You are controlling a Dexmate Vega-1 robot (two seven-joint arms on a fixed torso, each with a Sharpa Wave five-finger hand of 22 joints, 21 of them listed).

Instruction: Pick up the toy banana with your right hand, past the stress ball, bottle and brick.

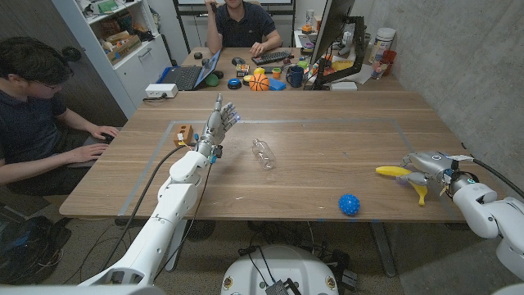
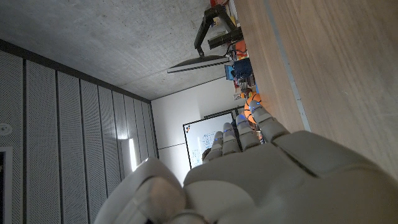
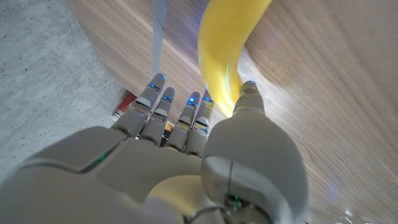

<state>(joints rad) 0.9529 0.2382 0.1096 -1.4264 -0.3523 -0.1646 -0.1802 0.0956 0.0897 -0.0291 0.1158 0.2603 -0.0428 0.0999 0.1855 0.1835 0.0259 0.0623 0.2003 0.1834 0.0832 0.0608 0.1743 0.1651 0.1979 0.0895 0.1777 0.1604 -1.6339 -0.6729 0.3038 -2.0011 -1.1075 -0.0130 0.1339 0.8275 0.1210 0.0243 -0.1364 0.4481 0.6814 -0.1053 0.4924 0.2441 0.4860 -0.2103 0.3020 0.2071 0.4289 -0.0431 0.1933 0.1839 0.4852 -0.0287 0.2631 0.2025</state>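
Right hand (image 1: 426,168) is at the toy banana (image 1: 391,171) near the table's (image 1: 327,123) right edge, thumb on one side, fingers (image 3: 163,102) on the other, closed around the yellow curve. The blue stress ball (image 1: 350,204) sits close by toward the front edge. The clear bottle (image 1: 262,153) lies mid-table. Left hand (image 1: 223,119) points level above the table, fingers together, holding nothing, with the small brick (image 1: 185,133) just beside it.
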